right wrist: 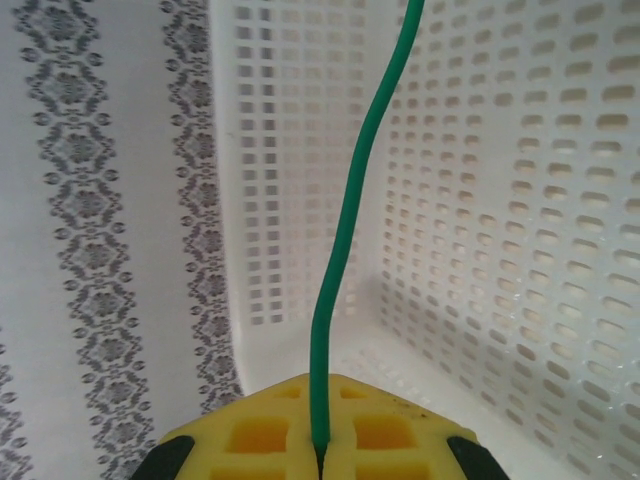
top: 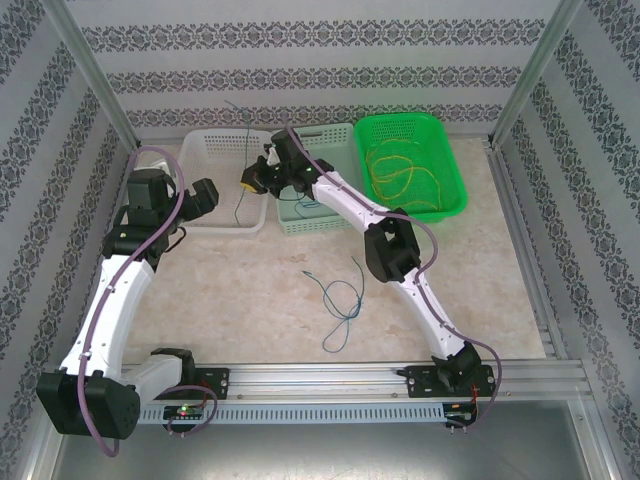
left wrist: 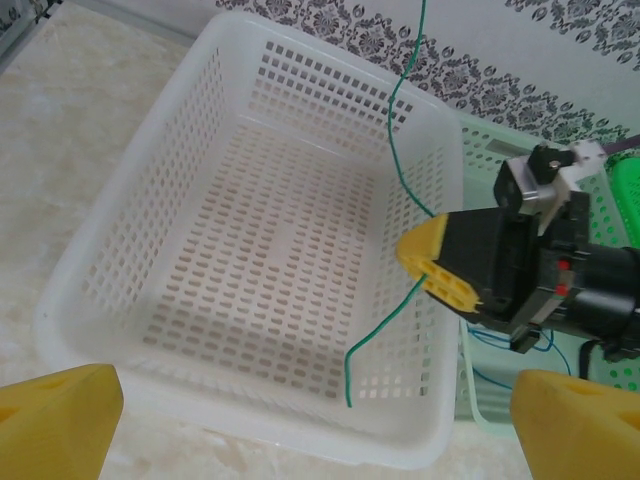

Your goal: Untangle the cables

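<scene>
We find the right gripper (right wrist: 320, 452) clenched on a thin dark green wire (right wrist: 345, 230), which runs above and below its yellow pads over the white perforated plastic basket (left wrist: 150, 170). The left gripper (left wrist: 320, 425) is released, with its fingers wide apart near that basket's front wall. A thin blue wire (top: 340, 298) lies loose on the marbled tabletop (top: 250, 290). Thin yellow wires (top: 400, 175) sit in the bright green plastic basket (top: 455, 165).

The beige table (top: 250, 290) carries a white basket (top: 228, 222), a pale green basket (top: 300, 225), a green basket (top: 400, 118) and a loose blue cable (top: 340, 300).
</scene>
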Robot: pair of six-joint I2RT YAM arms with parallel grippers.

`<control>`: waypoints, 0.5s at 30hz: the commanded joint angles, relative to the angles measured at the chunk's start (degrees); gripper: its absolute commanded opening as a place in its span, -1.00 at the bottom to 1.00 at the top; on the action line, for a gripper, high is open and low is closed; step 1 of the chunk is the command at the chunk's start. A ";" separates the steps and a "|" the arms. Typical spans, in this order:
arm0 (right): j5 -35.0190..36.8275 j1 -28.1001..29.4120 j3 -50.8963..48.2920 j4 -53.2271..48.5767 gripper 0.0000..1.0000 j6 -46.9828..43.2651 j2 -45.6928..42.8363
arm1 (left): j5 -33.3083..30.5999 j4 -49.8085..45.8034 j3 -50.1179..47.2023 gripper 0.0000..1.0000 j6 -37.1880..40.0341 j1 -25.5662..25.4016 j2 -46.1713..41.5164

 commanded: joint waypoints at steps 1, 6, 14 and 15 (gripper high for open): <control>1.53 0.87 1.82 -1.71 -1.00 -0.74 2.47 | 0.45 0.26 -0.46 0.99 -0.66 1.09 -1.20; 2.61 2.11 0.69 -3.75 -1.00 -1.99 3.95 | 0.58 0.53 -0.84 0.99 -0.78 1.34 -1.18; 4.63 2.39 0.19 -4.63 -0.50 -3.45 3.71 | 0.58 0.36 -0.94 0.99 -0.49 1.44 -1.05; 5.06 2.38 0.50 -5.00 -0.32 -3.90 3.46 | 0.47 0.35 -1.00 0.99 -0.49 1.52 -1.04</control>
